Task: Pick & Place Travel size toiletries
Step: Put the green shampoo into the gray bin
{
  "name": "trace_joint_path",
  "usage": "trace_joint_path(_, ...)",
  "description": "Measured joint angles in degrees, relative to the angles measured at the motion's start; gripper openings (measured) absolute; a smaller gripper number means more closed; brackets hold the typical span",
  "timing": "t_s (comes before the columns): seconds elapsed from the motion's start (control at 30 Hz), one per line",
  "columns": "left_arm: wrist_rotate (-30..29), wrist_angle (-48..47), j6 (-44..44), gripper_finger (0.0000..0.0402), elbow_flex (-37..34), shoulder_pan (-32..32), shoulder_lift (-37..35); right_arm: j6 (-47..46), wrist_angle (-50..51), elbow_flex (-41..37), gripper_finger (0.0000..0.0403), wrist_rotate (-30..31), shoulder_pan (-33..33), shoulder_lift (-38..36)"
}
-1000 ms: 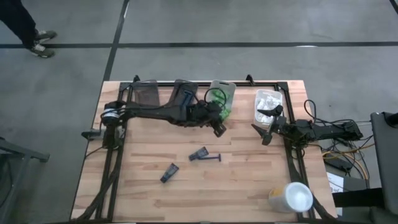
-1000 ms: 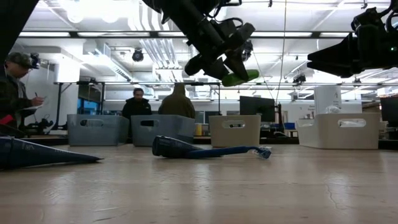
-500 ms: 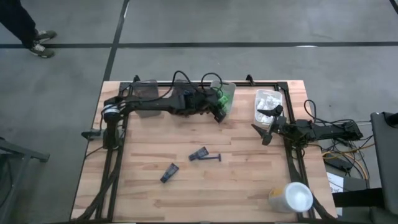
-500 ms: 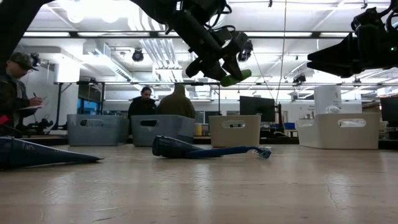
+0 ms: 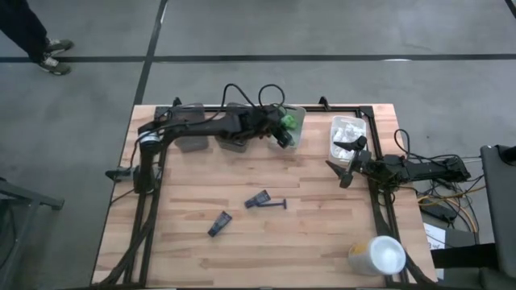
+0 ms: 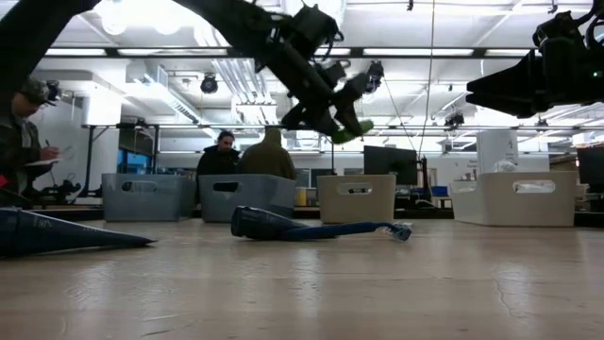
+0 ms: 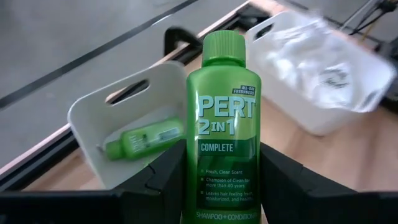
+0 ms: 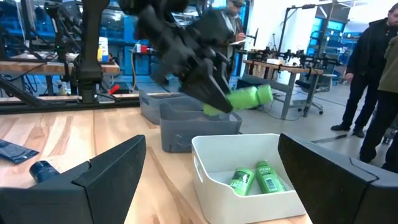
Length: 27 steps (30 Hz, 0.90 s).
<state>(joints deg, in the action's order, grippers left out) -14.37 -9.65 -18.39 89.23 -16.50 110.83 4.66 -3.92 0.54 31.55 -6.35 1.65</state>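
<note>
Shampoo: a small bright green plastic bottle [image 7: 221, 130] with a round green cap, labelled "PERT 2 IN 1 COMPLETE", is pinched between the two dark fingers of the left hand [image 5: 281, 130]. In the high view that hand hangs over the near edge of a clear open-topped plastic bin [image 5: 297, 118] at the back of the pale wooden surface [image 5: 266, 242]. In the low view the bottle shows tilted, up in the air, well above the surface. Inside the same bin lie other green bottles: the left wrist view shows one on its side, the right wrist view shows two [image 8: 256, 177] side by side. Right of it stands a second clear bin [image 5: 348, 137] holding white crinkly wrapped packets [image 7: 320, 65]. Two grey bins [image 5: 192, 119] sit further left along the back edge, partly under the left arm. Mid-surface lies a dark blue thin-handled razor [image 5: 265, 201]; a small dark blue piece [image 5: 219, 223] lies apart, nearer the front. A large white cup [image 5: 377, 255] rests at the front right corner. Right hand [image 5: 347, 161] is parked at the right edge beside the packet bin, fingers spread wide, holding nothing. People are visible in the room beyond.
</note>
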Motion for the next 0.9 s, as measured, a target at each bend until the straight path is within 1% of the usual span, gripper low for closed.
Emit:
trace_joint_path(0.13, 0.2, -0.3, -0.1, 0.0165, -0.1, -1.6, 1.9, 0.0, 0.0, 0.0, 0.0364, 0.0, 0.0, 0.0)
trace_joint_path(0.27, 2.8, 0.0, -0.6, 0.0165, -0.1, -2.8, 3.9, -0.1, 0.0, 0.0, 0.0364, 0.0, 0.0, 0.0)
trace_joint_path(0.6, 4.9, 0.2, -0.6, 0.0170, 0.1, -3.3, 8.7, 0.0, 0.0, 0.0, 0.0364, 0.0, 0.0, 0.0)
trace_joint_path(0.9, 4.9, 0.4, 0.6, 0.0190, 0.2, -3.5, 9.2, -0.1, 0.0, 0.0, 0.0364, 0.0, 0.0, 0.0)
